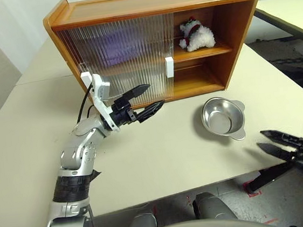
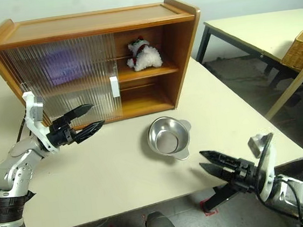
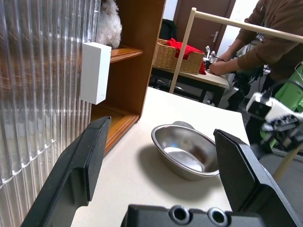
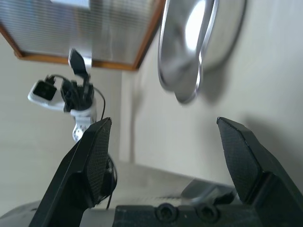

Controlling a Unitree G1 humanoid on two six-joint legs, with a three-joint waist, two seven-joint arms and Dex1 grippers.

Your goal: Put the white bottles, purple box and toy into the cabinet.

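Note:
The cabinet point(image 1: 151, 5) stands at the back of the table, with its ribbed sliding doors covering the left part and the right part open. The toy point(image 1: 196, 34) sits on the upper shelf in the open part. A purple blur behind the ribbed door on the upper shelf is the purple box point(image 2: 59, 63). The white bottles are hidden or out of view. My left gripper point(image 1: 155, 94) hovers open and empty in front of the door, near its white handle point(image 3: 94, 71). My right gripper point(image 2: 202, 159) is open and empty, low off the table's front right edge.
A round steel bowl point(image 1: 223, 118) lies on the table in front of the cabinet's open side. Another table point(image 2: 251, 30) stands to the right with a wicker basket point(image 2: 302, 49). A person point(image 3: 272, 38) works at that table.

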